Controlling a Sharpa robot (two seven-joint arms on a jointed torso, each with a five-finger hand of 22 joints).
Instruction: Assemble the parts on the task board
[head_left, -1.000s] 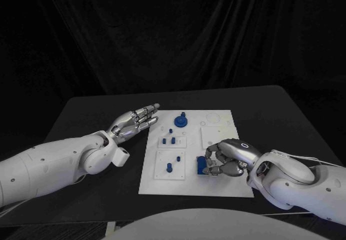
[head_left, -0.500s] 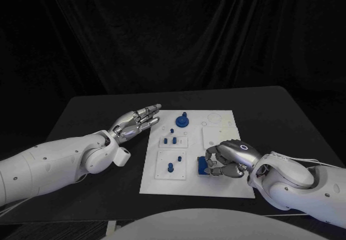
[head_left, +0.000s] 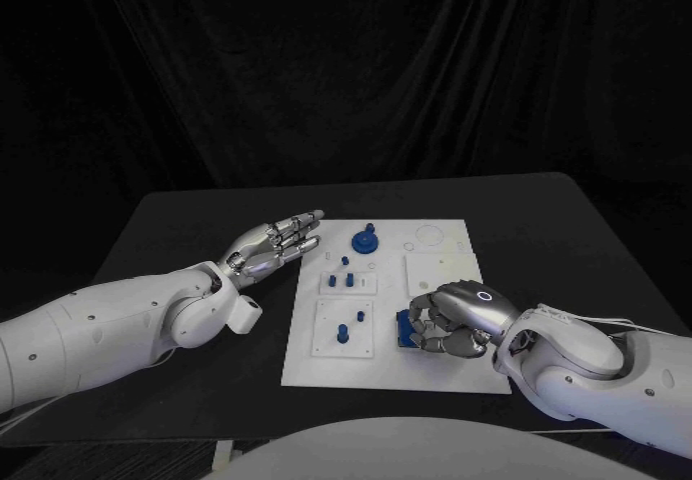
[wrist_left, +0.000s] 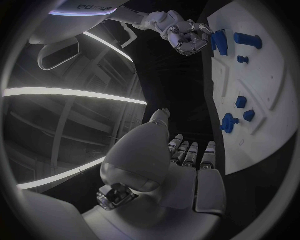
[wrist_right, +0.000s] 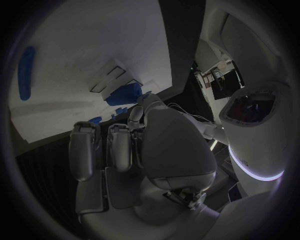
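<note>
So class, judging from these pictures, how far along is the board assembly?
Not done yet: several small blue pieces already stand in the task board, plus a round blue part at its far end. In hand: the right robot hand grips a blue block over the board. Left: seating that block. The left robot hand hovers open beside the board.

left hand (head_left: 274, 243): flat, fingers straight and apart, holding nothing
right hand (head_left: 450, 319): fingers curled round a blue part (head_left: 405, 330)

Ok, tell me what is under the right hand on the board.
A blue part shows at the fingers of the right hand, low on the task board. The hand covers the rest of the part, so its shape and seating cannot be seen.
</note>
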